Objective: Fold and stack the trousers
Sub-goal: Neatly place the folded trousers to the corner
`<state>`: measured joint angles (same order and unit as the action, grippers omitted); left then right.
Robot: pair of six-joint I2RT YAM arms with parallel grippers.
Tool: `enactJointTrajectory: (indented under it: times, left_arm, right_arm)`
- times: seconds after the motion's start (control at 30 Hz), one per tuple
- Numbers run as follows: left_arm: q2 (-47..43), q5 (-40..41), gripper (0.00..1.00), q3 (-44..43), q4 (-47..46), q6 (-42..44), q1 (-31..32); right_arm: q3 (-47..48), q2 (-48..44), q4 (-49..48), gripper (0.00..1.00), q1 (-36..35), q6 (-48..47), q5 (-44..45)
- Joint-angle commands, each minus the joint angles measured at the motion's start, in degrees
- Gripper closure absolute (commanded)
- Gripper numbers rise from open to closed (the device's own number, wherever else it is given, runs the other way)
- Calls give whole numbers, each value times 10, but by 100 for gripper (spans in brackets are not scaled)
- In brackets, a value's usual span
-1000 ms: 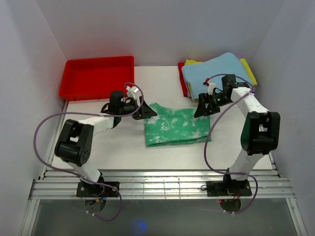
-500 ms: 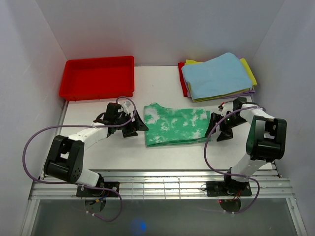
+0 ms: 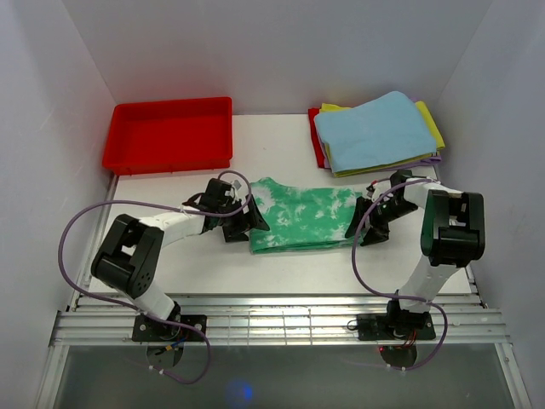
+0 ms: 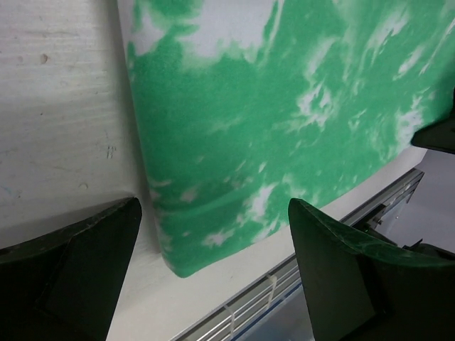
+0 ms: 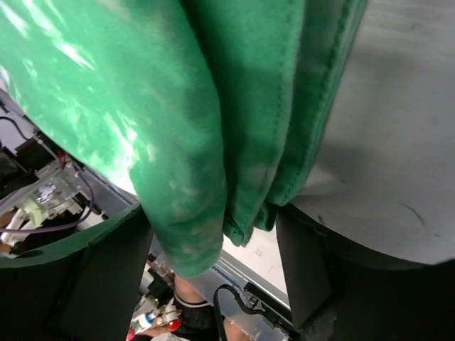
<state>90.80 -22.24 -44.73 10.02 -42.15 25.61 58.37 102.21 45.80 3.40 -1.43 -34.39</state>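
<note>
The green tie-dye trousers [image 3: 302,220] lie folded into a flat rectangle in the middle of the table. My left gripper [image 3: 249,223] is open at their left end. In the left wrist view the gripper [image 4: 213,273] straddles the near left corner of the trousers [image 4: 270,135], low over the table. My right gripper [image 3: 361,223] is open at their right end. In the right wrist view the layered edge of the trousers [image 5: 213,128] hangs between the spread fingers [image 5: 313,277], with the gripper [image 5: 213,263] not closed on it.
A red tray [image 3: 168,135] stands at the back left. A stack of cloths, light blue [image 3: 375,128] on top of yellow [image 3: 430,119], lies at the back right. Metal rails [image 3: 272,319] run along the table's near edge. White walls enclose three sides.
Both grippers have left the trousers' far corners, swung outward and toward me, then closed in on the left and right ends. The trousers still lie as they did.
</note>
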Motion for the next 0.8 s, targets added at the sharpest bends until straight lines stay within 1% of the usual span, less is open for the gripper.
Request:
enactJointTrajectory:
  times: [0.0,0.07,0.1,0.17,0.2,0.23,0.27,0.33,0.37,0.4,0.47,0.5,0.53,0.63,0.67,0.77]
  left_arm:
    - [35,26,2,6,29,-9,2]
    - [40,9,2,11,18,-18,11]
    - [41,8,5,11,15,-21,15]
    - [42,6,9,8,16,-25,26]
    - [41,7,15,7,28,-26,29]
    - [40,11,18,6,39,-32,31]
    - [34,18,19,4,51,-33,31]
    - [24,31,20,4,83,-30,31]
    - [17,41,21,6,96,-30,32]
    - [14,42,21,7,113,-32,31]
    - [10,40,28,13,112,-36,31]
    - [12,37,33,14,106,-35,31]
    - [13,35,51,15,103,-34,31]
    - [10,33,85,1,97,-26,32]
    - [7,37,100,-6,98,-22,33]
    - [-23,63,100,-41,106,0,37]
  right_arm:
    - [-15,30,-74,28,-16,-11,30]
    - [-23,22,-78,37,-19,-9,28]
    - [-24,19,-81,45,-20,-9,27]
    - [-23,10,-81,54,-20,-10,27]
    - [-23,7,-81,64,-20,-9,25]
    - [-24,2,-80,72,-20,-12,22]
    - [-25,-3,-80,81,-20,-13,20]
    - [-27,-13,-83,90,-20,-12,20]
    - [-28,-16,-84,92,-21,-12,18]
    - [-30,-18,-84,92,-21,-11,17]
    - [-30,-22,-86,92,-21,-12,13]
    - [-30,-25,-86,92,-22,-14,13]
    - [-30,-26,-85,92,-22,-14,11]
    - [-27,-43,-82,92,-22,-21,9]
    - [-27,-48,-80,92,-22,-23,11]
    - [-25,-79,-73,92,-22,-37,26]
